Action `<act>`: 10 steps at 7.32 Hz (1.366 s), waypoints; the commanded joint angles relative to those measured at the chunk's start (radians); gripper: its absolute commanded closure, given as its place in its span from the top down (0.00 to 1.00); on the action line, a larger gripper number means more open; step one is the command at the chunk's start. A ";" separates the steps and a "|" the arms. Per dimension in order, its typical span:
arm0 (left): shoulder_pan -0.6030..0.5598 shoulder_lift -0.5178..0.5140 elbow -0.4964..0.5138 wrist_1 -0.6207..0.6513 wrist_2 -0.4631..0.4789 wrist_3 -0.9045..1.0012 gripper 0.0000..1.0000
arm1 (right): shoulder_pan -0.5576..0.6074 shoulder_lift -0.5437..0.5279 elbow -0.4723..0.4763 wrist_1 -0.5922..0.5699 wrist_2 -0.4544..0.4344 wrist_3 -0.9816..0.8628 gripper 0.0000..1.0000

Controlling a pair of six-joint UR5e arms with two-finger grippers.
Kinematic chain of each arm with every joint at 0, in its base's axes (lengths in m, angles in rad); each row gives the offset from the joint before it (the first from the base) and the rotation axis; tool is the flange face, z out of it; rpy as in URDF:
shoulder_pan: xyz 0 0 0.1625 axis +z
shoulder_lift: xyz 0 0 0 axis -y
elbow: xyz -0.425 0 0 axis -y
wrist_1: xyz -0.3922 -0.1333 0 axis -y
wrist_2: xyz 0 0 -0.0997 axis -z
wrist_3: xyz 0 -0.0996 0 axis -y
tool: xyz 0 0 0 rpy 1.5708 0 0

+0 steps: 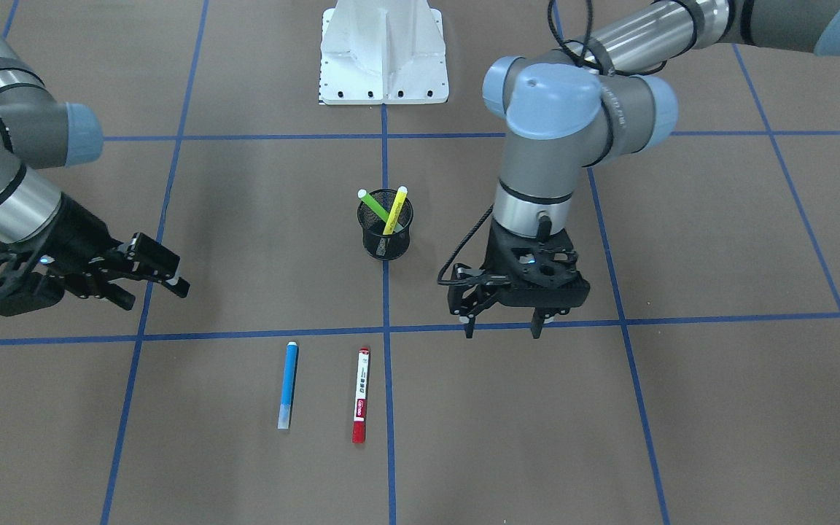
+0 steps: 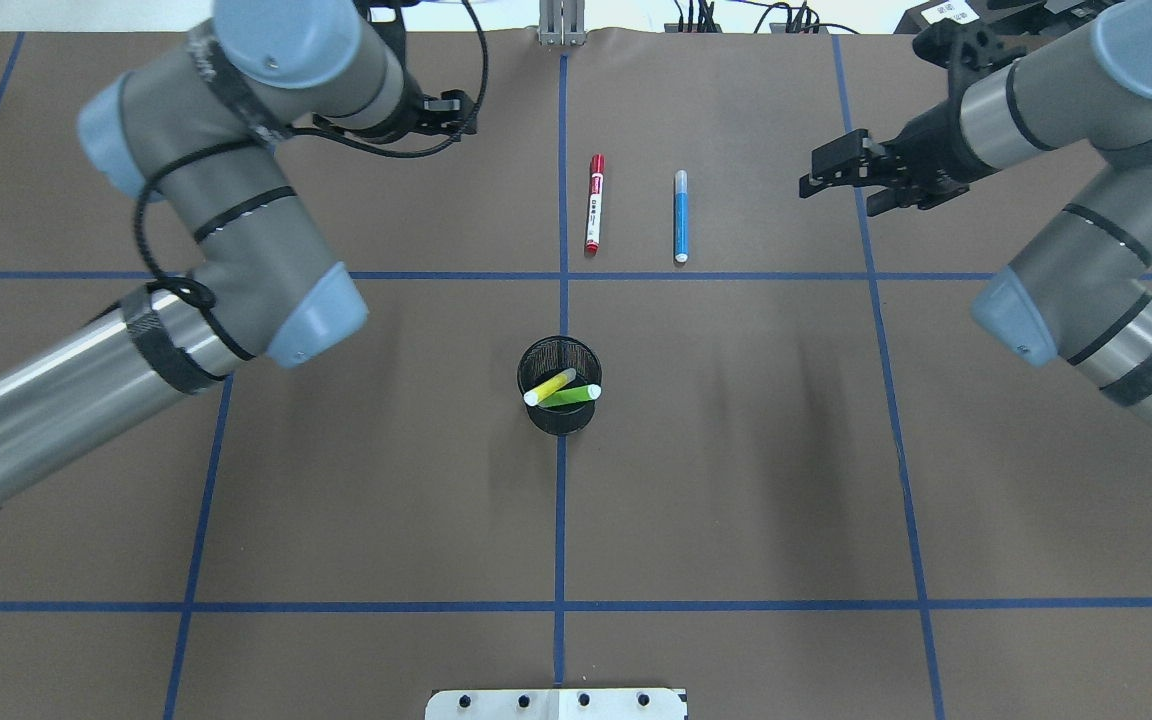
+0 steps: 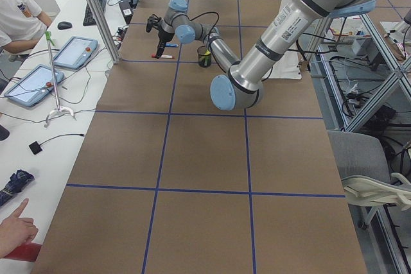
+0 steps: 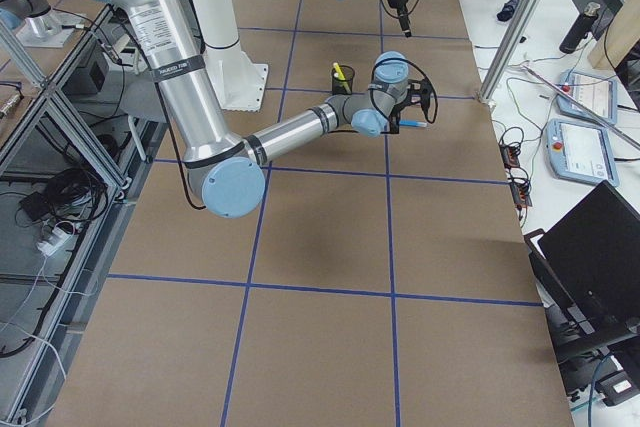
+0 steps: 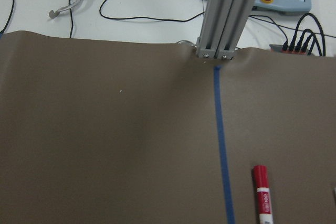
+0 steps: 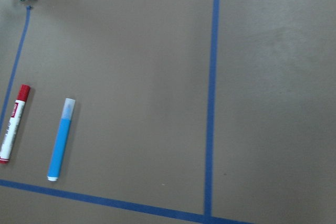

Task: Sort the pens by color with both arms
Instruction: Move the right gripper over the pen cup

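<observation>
Green pen (image 1: 374,205) and yellow pen (image 1: 395,211) are standing in the cup (image 1: 385,244), so I'd guess those two are sorted. Past the cup, away from the robot, the red pen (image 1: 361,394) and blue pen (image 1: 288,384) lie flat and parallel, long axes pointing straight away from it. Red sits nearer the left gripper (image 1: 502,329), blue nearer the right gripper (image 1: 157,292). Both grippers are empty, fingers spread.

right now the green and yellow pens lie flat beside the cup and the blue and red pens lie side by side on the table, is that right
Not quite. The green pen and yellow pen stand tilted inside the cup, not flat beside it, as the exterior front-facing view shows. The blue pen and red pen do lie side by side on the table.
</observation>
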 commanded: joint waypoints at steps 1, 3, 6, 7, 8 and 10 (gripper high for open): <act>-0.126 0.214 -0.124 -0.009 -0.211 0.178 0.92 | -0.146 0.037 0.084 -0.049 -0.059 0.052 1.00; -0.209 0.310 -0.139 -0.018 -0.337 0.268 0.94 | -0.263 0.089 0.088 -0.054 -0.145 0.107 0.98; -0.222 0.313 -0.141 -0.016 -0.342 0.268 0.95 | -0.340 0.117 0.086 -0.052 -0.148 0.167 0.96; -0.222 0.313 -0.142 -0.016 -0.341 0.258 0.96 | -0.352 0.117 0.086 -0.049 -0.149 0.164 0.91; -0.222 0.313 -0.142 -0.016 -0.341 0.254 0.96 | -0.372 0.117 0.083 -0.048 -0.180 0.149 0.82; -0.220 0.312 -0.142 -0.016 -0.341 0.253 0.96 | -0.403 0.117 0.083 -0.045 -0.214 0.147 0.74</act>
